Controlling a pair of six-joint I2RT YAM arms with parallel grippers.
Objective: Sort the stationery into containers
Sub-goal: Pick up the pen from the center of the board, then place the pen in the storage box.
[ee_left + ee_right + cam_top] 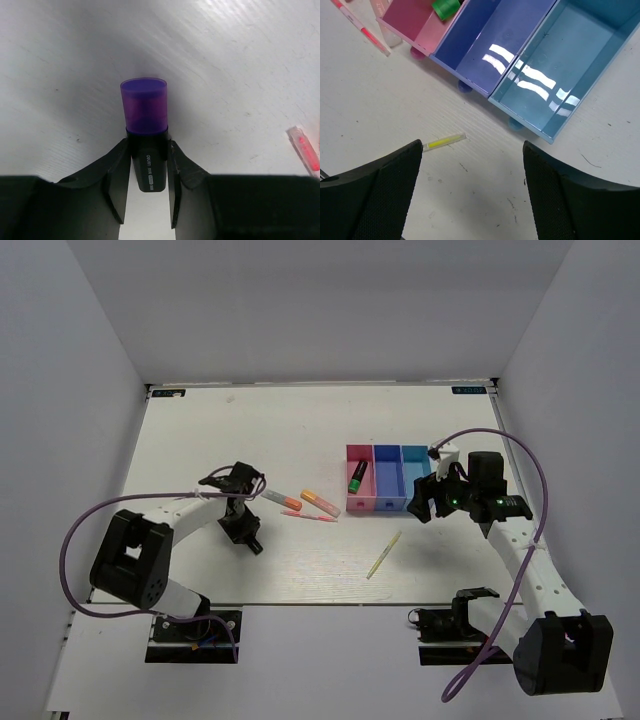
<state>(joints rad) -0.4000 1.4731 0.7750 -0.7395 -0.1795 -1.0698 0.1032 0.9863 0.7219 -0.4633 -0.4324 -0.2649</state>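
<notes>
My left gripper (pixel 246 530) (pixel 148 170) is shut on a purple marker (pixel 145 112) with a black body, low over the table's left middle. The joined containers are pink (pixel 368 502), blue-purple (pixel 388 480) and cyan (pixel 415 462). A black-green marker (pixel 357 476) lies in the pink one, its green cap (pixel 445 7) showing in the right wrist view. Two orange highlighters (pixel 283 500) (pixel 320 502) and a thin pink pen (pixel 310 516) lie left of the containers. A thin pale-yellow pen (pixel 384 555) (pixel 444 142) lies in front. My right gripper (pixel 425 502) (pixel 472 165) is open and empty, just right of the cyan container (pixel 570 65).
White walls close in the table at the left, right and back. Purple cables loop beside both arms. The blue-purple container (pixel 485 45) and the cyan one hold nothing that I can see. A pink pen or highlighter tip (pixel 304 152) lies at the right edge of the left wrist view.
</notes>
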